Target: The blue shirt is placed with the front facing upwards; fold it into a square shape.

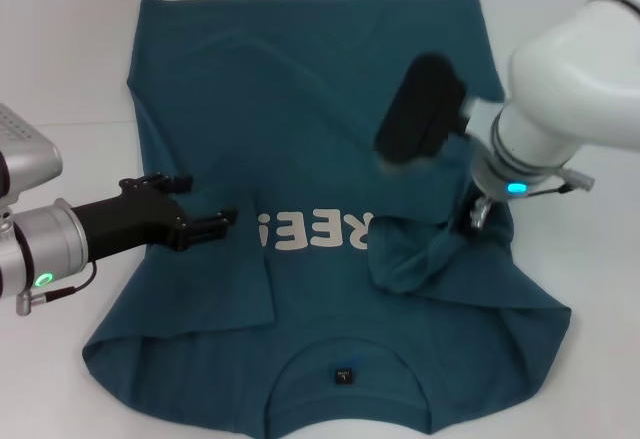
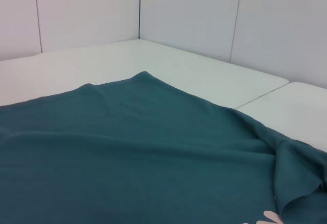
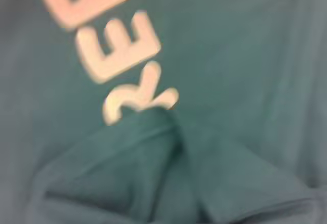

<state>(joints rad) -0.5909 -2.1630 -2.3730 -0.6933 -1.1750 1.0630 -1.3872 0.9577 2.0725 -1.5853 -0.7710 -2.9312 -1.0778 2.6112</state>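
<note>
The blue shirt (image 1: 320,99) lies face up on the white table (image 1: 60,79), its collar and dark neck label (image 1: 343,374) towards me. White chest letters (image 1: 310,231) show between two folded-in sides. My left gripper (image 1: 212,199) rests low over the shirt's left part, open, with nothing between its fingers. My right gripper (image 1: 477,217) stands at the right side, shut on a raised, bunched sleeve fold (image 1: 420,254) that covers the end of the lettering. The right wrist view shows the letters (image 3: 122,50) and that fold (image 3: 153,168) up close. In the left wrist view shirt cloth (image 2: 127,147) shows, with the table and wall panels beyond.
Bare white table surrounds the shirt on the left, the far side and the right (image 1: 590,259). In the left wrist view the table (image 2: 204,71) ends at pale wall panels (image 2: 194,15), with a seam between two tabletops.
</note>
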